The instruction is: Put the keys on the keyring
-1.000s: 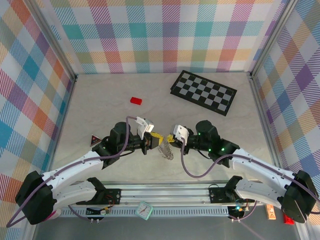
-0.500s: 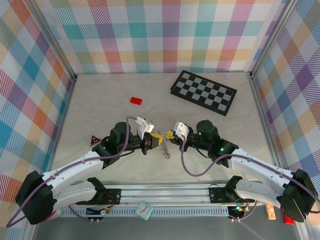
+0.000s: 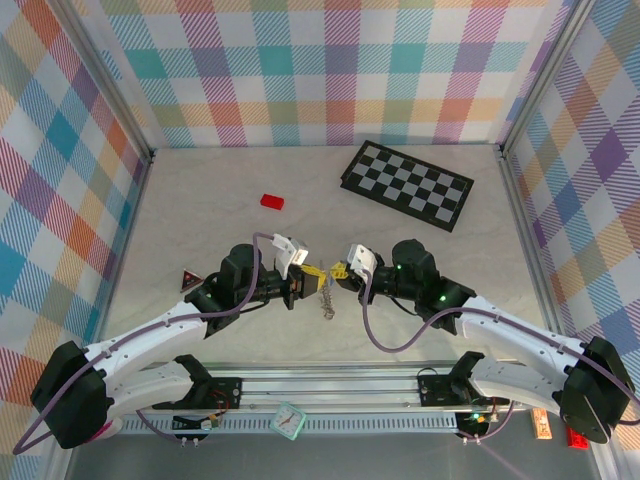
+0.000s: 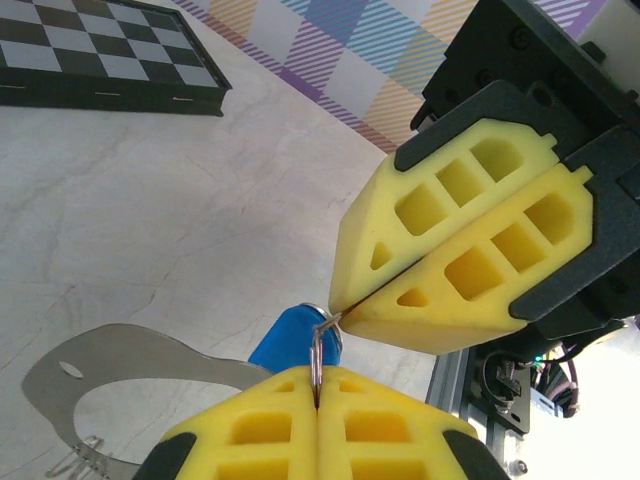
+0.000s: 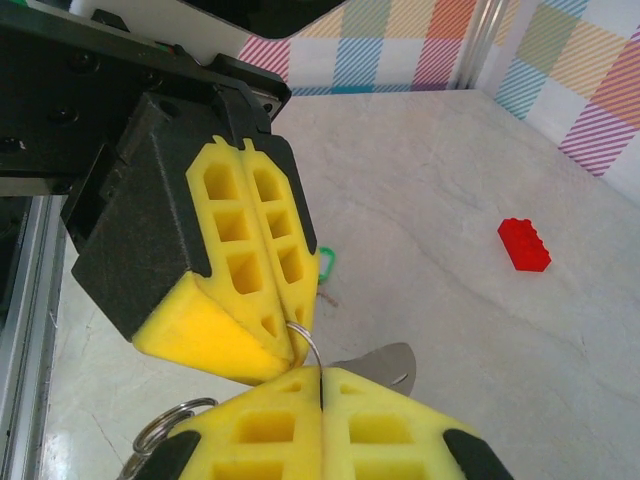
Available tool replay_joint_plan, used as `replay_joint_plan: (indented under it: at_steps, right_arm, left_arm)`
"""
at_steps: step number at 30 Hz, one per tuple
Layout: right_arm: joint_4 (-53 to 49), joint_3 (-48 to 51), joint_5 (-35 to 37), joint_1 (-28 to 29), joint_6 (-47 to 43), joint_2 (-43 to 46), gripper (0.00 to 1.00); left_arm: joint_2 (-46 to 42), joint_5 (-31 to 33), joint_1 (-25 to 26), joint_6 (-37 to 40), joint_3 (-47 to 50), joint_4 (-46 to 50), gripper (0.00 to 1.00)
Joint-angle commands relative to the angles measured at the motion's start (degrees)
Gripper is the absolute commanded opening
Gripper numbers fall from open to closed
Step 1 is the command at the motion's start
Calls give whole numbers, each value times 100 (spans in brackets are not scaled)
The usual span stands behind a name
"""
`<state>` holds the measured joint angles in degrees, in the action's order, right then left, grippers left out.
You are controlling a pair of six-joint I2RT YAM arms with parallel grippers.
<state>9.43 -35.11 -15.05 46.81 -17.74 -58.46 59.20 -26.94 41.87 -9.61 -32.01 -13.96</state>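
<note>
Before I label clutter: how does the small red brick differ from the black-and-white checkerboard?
The red plastic brick is tiny and one colour; the black-and-white checkerboard is far larger and patterned. The brick lies left of centre, the board to its right. Both lie flat on the pale table.

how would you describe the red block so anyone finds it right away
Find the checkerboard at the back right of the table. Left of it, lying alone, is the red block. It is a small studded brick, bright red, unlike the flat black-and-white board.
</note>
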Motion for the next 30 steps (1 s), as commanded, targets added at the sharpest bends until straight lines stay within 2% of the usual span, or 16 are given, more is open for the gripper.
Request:
replay_joint_plan:
  at_steps: [1,11,16,30]
  right_arm:
    - [130,13,-108,-22,43,-35,0]
    - [173,14,-56,-24,33,-69,0]
    - [276,43,387,-15,42,-69,0]
    - [291,63,38,-6,131,-87,0]
  left_arm:
    - [4,40,-31,29,-77,-389,0]
    - [25,24,-34,-24,-76,-468,0]
    - [35,22,-30,-24,-69,-476,0]
    - [58,88,-34,-50,-77,-507,0]
